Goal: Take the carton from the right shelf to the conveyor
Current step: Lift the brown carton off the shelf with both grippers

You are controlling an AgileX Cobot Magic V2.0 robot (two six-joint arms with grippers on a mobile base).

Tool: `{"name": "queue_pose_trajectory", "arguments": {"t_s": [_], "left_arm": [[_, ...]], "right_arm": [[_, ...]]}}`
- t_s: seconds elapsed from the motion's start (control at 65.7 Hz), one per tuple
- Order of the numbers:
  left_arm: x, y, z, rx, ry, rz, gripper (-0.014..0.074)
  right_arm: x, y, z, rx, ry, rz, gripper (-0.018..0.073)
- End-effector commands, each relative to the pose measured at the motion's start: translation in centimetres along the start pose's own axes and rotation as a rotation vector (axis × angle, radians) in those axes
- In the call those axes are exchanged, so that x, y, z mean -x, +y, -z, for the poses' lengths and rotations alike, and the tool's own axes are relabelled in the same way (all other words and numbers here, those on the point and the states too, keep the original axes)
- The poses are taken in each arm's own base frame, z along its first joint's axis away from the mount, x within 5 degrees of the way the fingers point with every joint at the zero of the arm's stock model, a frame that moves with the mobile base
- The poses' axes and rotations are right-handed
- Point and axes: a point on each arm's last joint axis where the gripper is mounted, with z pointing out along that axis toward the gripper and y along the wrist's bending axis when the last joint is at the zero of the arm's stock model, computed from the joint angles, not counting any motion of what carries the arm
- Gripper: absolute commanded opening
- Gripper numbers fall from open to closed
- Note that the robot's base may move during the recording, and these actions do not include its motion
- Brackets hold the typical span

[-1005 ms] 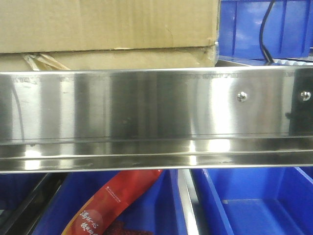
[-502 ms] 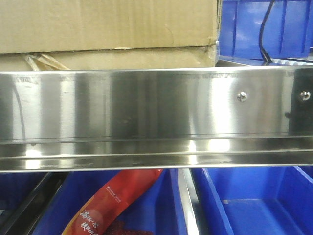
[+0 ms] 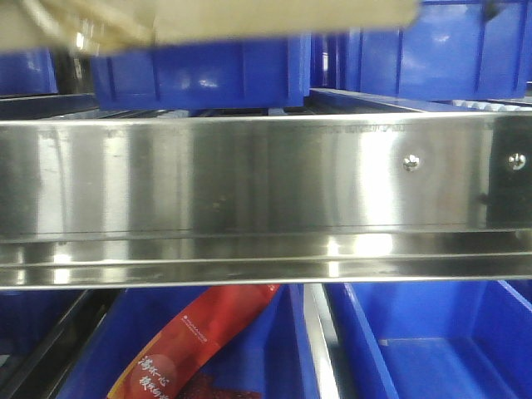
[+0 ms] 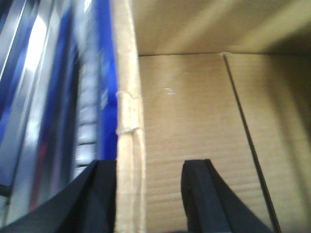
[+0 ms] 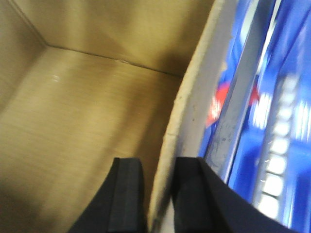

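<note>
Carton [image 3: 208, 18]: open, empty corrugated box, hanging just above the right shelf [image 3: 249, 179] rail. Probably light; thin walls likely flex, so take hold on opposite side walls. Right gripper [image 5: 158, 165] pinches one wall. Left gripper [image 4: 148, 167] straddles the other; whether it clamps is unclear.

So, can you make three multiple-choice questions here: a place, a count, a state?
1. In the front view, where is the carton?
A. above the steel rail
B. in a lower bin
C. under the rail
2. How many screw heads does the rail show?
A. one
B. two
C. four
3. How does the right gripper meet the carton?
A. apart from it
B. both fingers inside
C. one finger each side of its wall
Answers: 1 A, it shows at the top edge; 2 B, both near its right end; 3 C, the wall runs between the fingers.
</note>
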Motion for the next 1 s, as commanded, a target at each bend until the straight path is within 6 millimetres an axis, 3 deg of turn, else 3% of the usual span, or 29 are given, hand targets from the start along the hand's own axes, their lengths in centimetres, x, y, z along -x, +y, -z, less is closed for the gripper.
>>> {"name": "queue_pose_trajectory", "arguments": {"t_s": [0.0, 0.213, 0.35, 0.472, 0.579, 0.99], "left_arm": [[-0.8, -0.6, 2.3, -0.018, -0.033, -0.038, -0.0014], [-4.1, -2.2, 4.1, -0.068, -0.01, -0.048, -0.0015], [-6.0, -3.5, 4.6, -0.13, 0.026, -0.068, -0.0015], [-6.4, -4.0, 4.7, -0.1, 0.008, -0.092, -0.0015], [-6.4, -4.1, 4.6, -0.093, 0.003, -0.093, -0.0015], [-6.4, -4.1, 4.6, -0.09, 0.002, -0.094, -0.0015]], "right_arm": [[-0.7, -0.2, 3.4, -0.045, -0.064, 0.034, -0.0068], [-4.6, 0.1, 7.2, -0.046, -0.044, 0.031, -0.0068], [-6.7, 0.0, 8.2, -0.048, -0.021, 0.028, -0.0068], [-8.1, -0.2, 7.7, -0.051, 0.007, 0.023, -0.0068], [-8.3, -0.3, 6.8, -0.052, 0.001, 0.019, -0.0068], [-7.7, -0.3, 6.8, -0.05, -0.062, 0.021, -0.0068]]}}
